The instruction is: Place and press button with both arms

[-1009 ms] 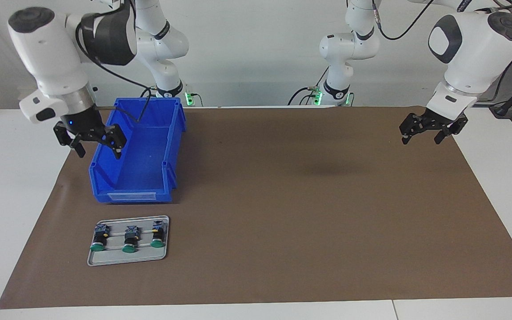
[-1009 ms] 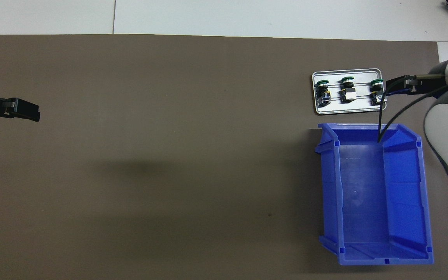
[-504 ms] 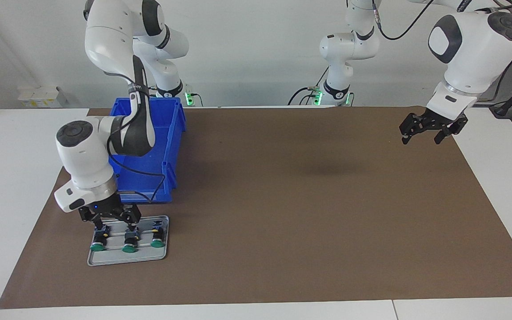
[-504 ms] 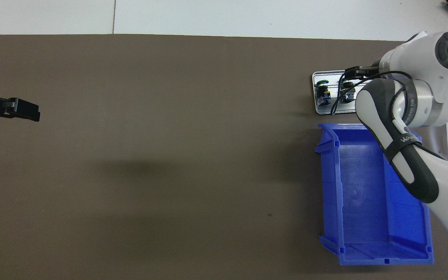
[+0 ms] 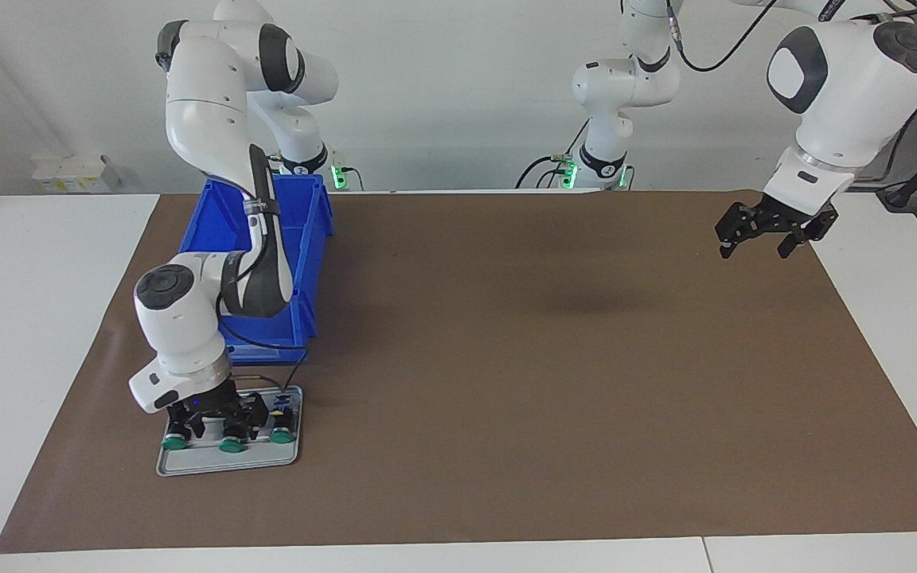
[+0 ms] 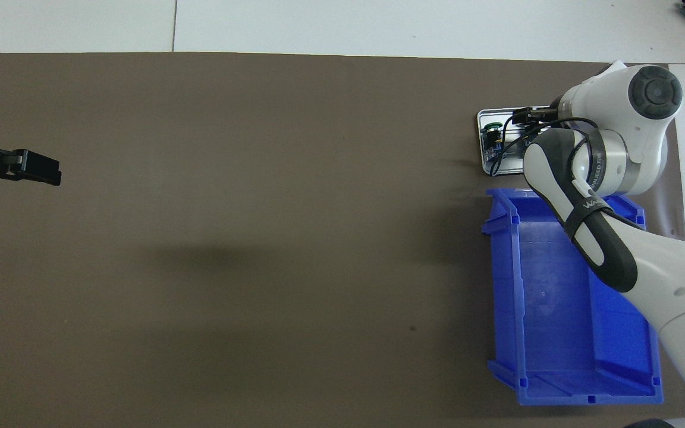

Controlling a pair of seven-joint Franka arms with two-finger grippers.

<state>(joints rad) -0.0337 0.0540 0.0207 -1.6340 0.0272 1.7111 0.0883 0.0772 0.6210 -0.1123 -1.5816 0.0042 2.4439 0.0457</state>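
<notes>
Three buttons with green caps lie side by side on a flat grey tray [image 5: 188, 465]: one [image 5: 174, 444] toward the right arm's end, a middle one [image 5: 229, 447], and a third [image 5: 282, 437]. My right gripper [image 5: 218, 420] is down at the tray, its open fingers astride the middle button's body; I cannot see whether they touch it. In the overhead view the right gripper [image 6: 522, 115] and arm cover most of the tray [image 6: 480, 122], and only one button [image 6: 493, 134] shows. My left gripper [image 5: 753, 251] waits open and empty, raised over the brown mat at the left arm's end; it also shows in the overhead view [image 6: 45, 169].
An empty blue bin [image 5: 303, 239] stands on the brown mat [image 5: 546, 382] just nearer to the robots than the tray; the right arm reaches over it [image 6: 547, 309]. White table surface borders the mat.
The right arm swung from above the bin's edge out to the tray and lowered its gripper onto the buttons. The left arm has not moved.
</notes>
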